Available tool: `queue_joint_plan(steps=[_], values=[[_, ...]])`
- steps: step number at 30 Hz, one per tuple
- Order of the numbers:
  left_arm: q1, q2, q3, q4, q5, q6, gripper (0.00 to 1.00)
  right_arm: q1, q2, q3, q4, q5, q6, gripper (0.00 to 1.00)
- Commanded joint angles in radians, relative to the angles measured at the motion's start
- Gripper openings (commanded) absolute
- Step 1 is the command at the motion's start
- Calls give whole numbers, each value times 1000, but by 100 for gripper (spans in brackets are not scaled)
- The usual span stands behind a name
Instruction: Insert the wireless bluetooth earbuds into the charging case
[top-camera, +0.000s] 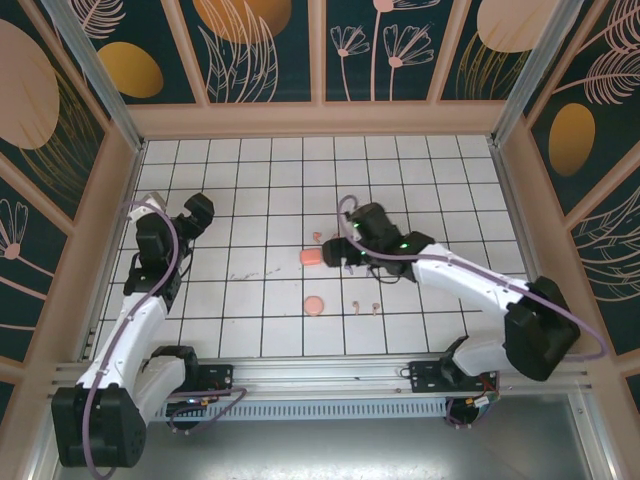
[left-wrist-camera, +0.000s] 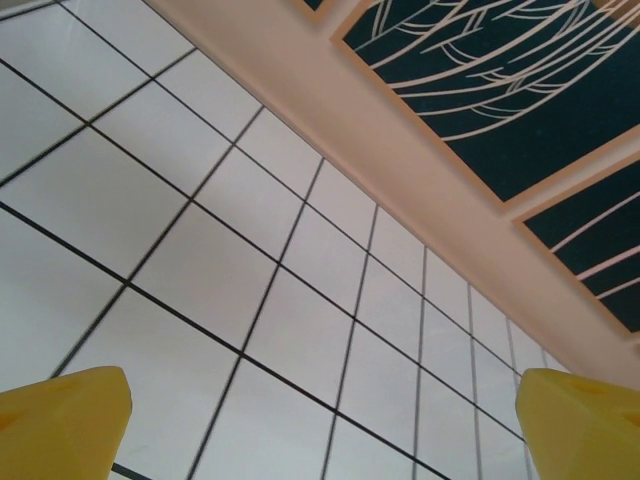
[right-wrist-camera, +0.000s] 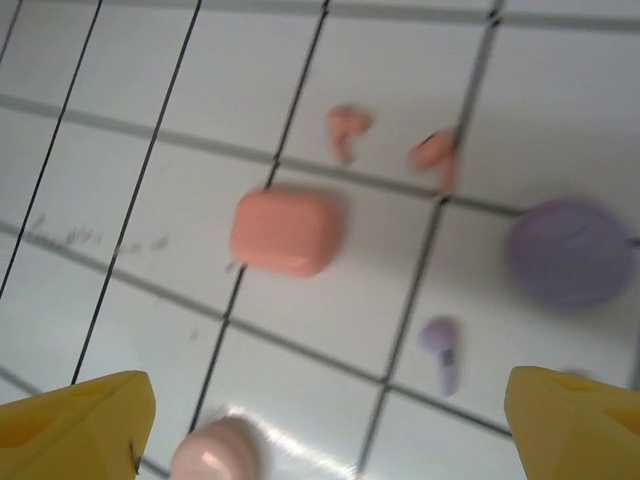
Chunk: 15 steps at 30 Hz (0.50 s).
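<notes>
Right pincer (right-wrist-camera: 325, 425) spread, rounded coral case (right-wrist-camera: 287, 232)

Counter (top-camera: 250, 190): white grid, I see.
Coral case (right-wrist-camera: 287, 232): my landmark.
Coral buds (right-wrist-camera: 347, 128) (right-wrist-camera: 437, 155): just beside it.
Purple case (right-wrist-camera: 568, 252), purple bud (right-wrist-camera: 443, 345), pink case (right-wrist-camera: 215, 450): near it.

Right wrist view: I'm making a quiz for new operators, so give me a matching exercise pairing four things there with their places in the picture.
Things:
1. coral case
2. purple case
3. pale pink case
4. purple earbud

Places:
a. at the bottom edge
b. far right
c. left of centre, just below the two coral earbuds
d. below and left of the purple case

Pairs: 1-c, 2-b, 3-a, 4-d
</notes>
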Motion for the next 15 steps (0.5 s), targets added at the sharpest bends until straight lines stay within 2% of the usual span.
queue_joint_plan(steps=[1,6,15], values=[[-15,5,-8,-28,94,-51,99,95,96,74,-116,29,56,90],[-45,57,7,-32,102,-42,99,192,251,189,-189,50,61,89],[-51,111,24,-43,102,3,99,276,417,296,-280,58,53,85]])
